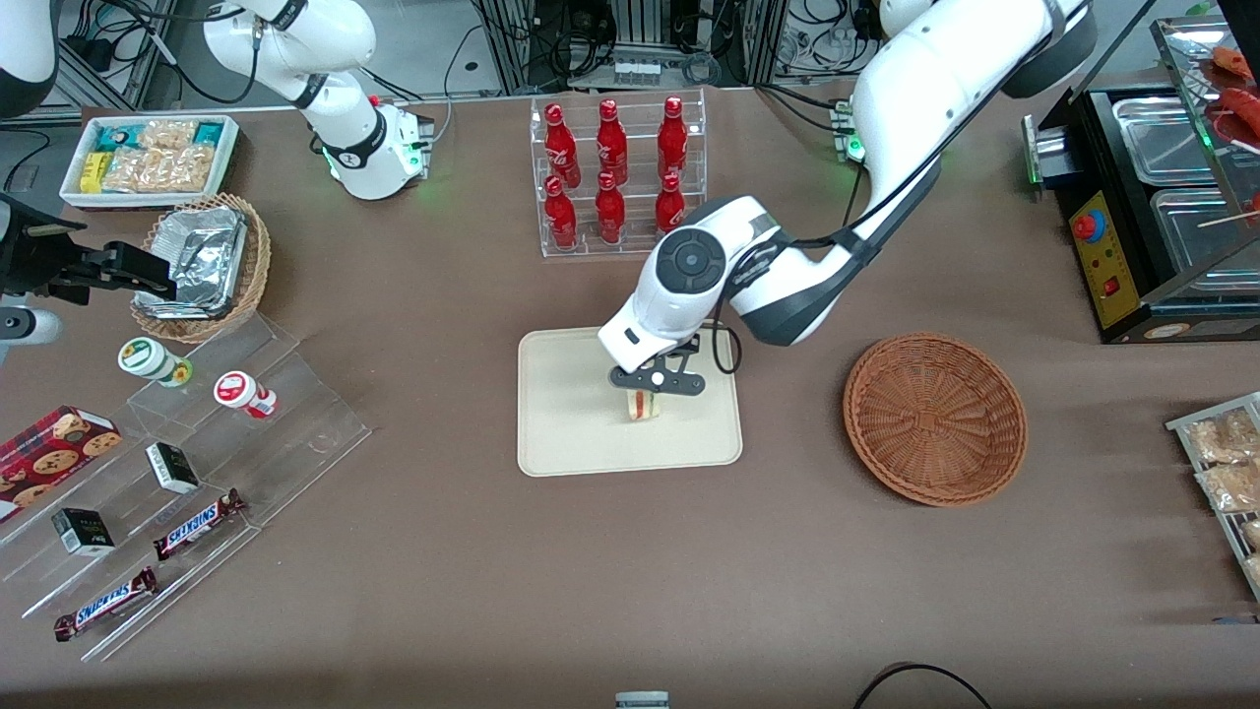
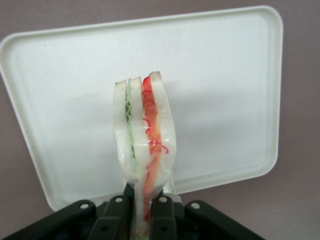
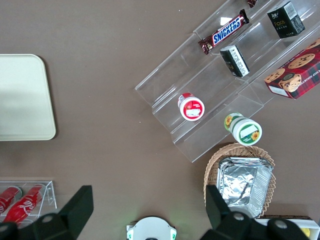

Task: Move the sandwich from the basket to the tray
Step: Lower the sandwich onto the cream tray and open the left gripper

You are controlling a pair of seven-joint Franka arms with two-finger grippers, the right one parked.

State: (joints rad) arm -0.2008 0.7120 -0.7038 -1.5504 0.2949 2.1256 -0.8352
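sandwich, a small triangular wedge of pale white bread with green and red filling layers, wrapped in clear film, clamped between the two black fingers of the left arm's hand. fingers pressed on the wedge from both sides; it stands on edge, pointing down out of the hand. in the front view the hand sits directly over the flat cream rectangular plastic tray with rounded corners and low rim, and the sandwich shows just under the fingers, over the tray's middle part. whether its lower end touches the tray surface: cannot tell.

tray fills the wrist view beneath the sandwich, bare, brown counter around it.

round shallow reddish-brown woven wicker basket rests on the counter beside the tray, toward the working arm's end, apart from it, nothing in it.

clear acrylic rack of red cola bottles stands farther from the front camera than the tray. toward the parked arm's end: lighter tan wicker basket with crumpled foil, white tub of snack packets, clear stepped display carrying two small round-lidded cups, snickers bars, small black boxes and a red cookie box.
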